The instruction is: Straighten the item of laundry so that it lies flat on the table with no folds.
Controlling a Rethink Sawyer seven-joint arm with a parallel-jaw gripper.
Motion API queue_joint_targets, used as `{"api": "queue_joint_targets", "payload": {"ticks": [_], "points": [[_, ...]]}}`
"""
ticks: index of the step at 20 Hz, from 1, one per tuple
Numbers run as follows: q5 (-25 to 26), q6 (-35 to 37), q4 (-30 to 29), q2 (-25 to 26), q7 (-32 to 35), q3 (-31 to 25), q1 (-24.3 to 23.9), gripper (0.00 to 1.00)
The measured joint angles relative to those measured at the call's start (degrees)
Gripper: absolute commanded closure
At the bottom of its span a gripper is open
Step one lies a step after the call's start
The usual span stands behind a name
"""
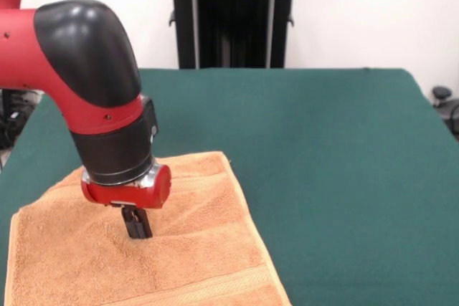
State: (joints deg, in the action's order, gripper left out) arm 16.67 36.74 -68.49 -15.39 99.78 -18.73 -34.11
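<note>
Towel (193,263) spread at near left of table (323,148), running off the near edge; woven band visible along near right side. Gripper (136,228) points straight down, tips on or just above the terry near its middle. Fingers together, narrow, nothing visibly pinched.

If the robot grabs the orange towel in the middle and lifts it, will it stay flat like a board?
Probably not. The towel looks like soft, fuzzy cloth, so it would likely droop around the pincer. It lies thin on the green table, so it is probably light. If pushed, it might bunch up instead of sliding, since both surfaces look rough.
</note>
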Motion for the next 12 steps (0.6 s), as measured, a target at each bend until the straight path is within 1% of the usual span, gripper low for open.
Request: {"api": "queue_joint_targets", "payload": {"ticks": [1,2,4,7,9,12], "points": [[0.0,-0.7,-0.2,-0.2,0.0,0.8,0.7,1.0],[0.0,-3.0,-0.9,-0.8,0.2,2.7,2.3,1.0],[0.0,-4.4,-1.4,-1.0,0.5,3.9,3.2,1.0],[-0.7,-8.8,-2.7,-1.6,2.0,7.8,6.2,1.0],[-1.8,-13.4,-4.0,-1.9,5.3,12.0,9.7,1.0],[-3.4,-16.7,-4.9,-1.9,8.6,15.5,12.6,1.0]]}}
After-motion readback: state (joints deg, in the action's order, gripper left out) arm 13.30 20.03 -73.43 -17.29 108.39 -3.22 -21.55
